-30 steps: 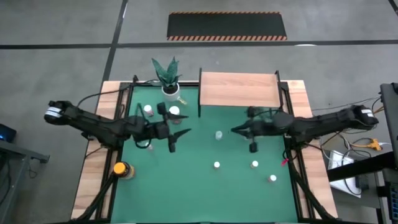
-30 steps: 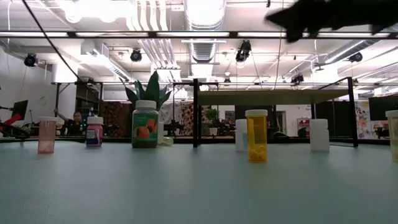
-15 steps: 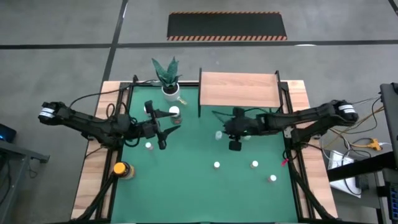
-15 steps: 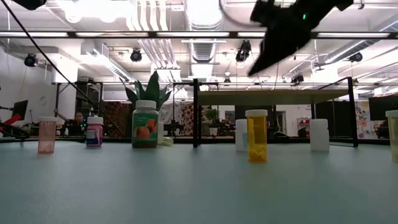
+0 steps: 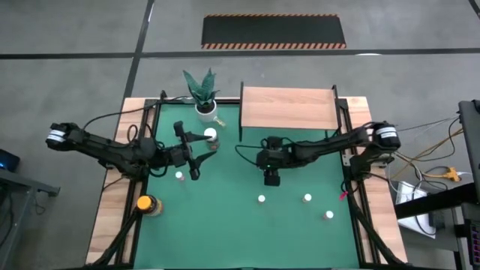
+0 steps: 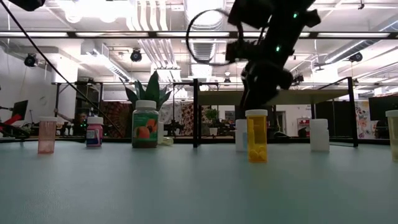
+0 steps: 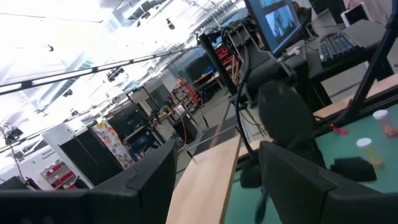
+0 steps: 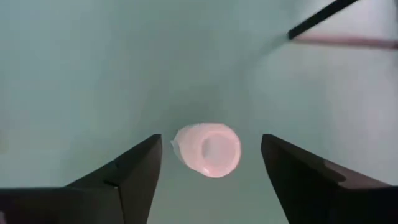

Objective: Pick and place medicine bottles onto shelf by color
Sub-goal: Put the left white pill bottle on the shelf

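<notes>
My right gripper (image 8: 211,140) points down, open, above a small pale-capped bottle (image 8: 207,149) that stands upright on the green mat. One finger is on either side of the bottle and neither touches it. In the low view the gripper (image 6: 260,99) hangs just over a white bottle behind a yellow one (image 6: 256,135). From above, the gripper (image 5: 268,166) hides this bottle. My left gripper (image 5: 201,151) is open over the mat's left part, with nothing between its fingers (image 7: 155,180). The wooden shelf (image 5: 287,107) stands at the far edge.
More white-capped bottles stand on the mat (image 5: 179,175) (image 5: 261,199) (image 5: 307,198) (image 5: 328,215) (image 5: 210,135). An amber bottle with a yellow cap (image 5: 146,204) sits at the left near side. A potted plant (image 5: 202,94) stands left of the shelf.
My right gripper has gone toward the table's left edge and down, tipping from level to pointing down, and now hangs over the bottle at mid-table. My left gripper drew back a little toward the table's left edge, then kept still.
</notes>
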Motion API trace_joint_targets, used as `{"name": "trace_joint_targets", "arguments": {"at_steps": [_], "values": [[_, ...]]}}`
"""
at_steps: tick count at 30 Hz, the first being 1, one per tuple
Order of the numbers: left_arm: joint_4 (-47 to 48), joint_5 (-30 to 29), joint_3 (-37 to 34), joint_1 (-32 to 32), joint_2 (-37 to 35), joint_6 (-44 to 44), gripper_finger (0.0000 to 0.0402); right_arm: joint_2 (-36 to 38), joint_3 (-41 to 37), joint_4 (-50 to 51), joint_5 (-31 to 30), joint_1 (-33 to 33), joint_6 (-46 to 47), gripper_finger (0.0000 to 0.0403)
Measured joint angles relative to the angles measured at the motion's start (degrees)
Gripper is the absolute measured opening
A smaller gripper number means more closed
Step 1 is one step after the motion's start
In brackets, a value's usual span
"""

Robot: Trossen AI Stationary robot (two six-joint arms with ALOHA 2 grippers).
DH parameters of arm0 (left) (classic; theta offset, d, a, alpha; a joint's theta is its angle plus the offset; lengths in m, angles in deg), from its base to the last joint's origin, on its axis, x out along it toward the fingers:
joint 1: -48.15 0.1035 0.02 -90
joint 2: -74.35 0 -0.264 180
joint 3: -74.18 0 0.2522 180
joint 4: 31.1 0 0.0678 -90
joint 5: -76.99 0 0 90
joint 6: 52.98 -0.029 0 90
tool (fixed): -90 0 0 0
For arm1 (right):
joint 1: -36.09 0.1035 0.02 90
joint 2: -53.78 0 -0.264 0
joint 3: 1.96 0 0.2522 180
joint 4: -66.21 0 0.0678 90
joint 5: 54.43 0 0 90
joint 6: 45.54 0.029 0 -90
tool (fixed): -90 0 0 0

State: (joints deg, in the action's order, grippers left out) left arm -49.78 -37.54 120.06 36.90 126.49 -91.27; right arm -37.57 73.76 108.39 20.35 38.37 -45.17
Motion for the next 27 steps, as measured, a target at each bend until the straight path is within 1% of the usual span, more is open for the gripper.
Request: {"name": "trace_joint_targets", "arguments": {"at_steps": [5,8,11,13,15,18,20,24,27], "values": [[0.0,0.0,-0.1,0.0,-0.1,0.3,0.021,-2.6,0.4,0.2,1.2,-1.2,1.2,0.0266],[0.0,0.0,-0.2,0.0,0.0,0.3,0.021,-3.5,0.0,0.1,2.5,-1.6,1.2,0.025],[0.0,0.0,-0.2,0.0,0.0,1.1,0.021,-3.5,-0.2,0.3,3.8,-1.6,1.2,0.0224],[0.4,0.1,-0.2,-0.2,0.0,4.5,0.021,-2.9,-0.2,0.1,3.9,-1.5,1.2,0.0203],[1.7,0.7,-0.3,-0.7,0.0,10.2,0.021,-2.5,-0.2,0.4,4.1,-1.6,1.2,0.0179],[2.7,4.6,-0.9,-2.0,1.5,20.0,0.021,-1.4,-0.1,2.4,6.7,-1.6,-0.3,0.0137],[2.6,7.1,-1.3,-3.2,3.3,24.7,0.021,-0.2,0.4,3.9,9.2,-1.6,-2.1,0.0113],[-4.5,7.8,-1.7,-4.8,8.6,30.9,0.021,2.2,2.3,7.1,12.4,-1.5,-5.4,0.0112],[-9.9,7.8,-1.7,-5.1,13.1,32.0,0.021,3.7,4.4,9.7,12.7,-1.5,-6.6,0.0112]]}}
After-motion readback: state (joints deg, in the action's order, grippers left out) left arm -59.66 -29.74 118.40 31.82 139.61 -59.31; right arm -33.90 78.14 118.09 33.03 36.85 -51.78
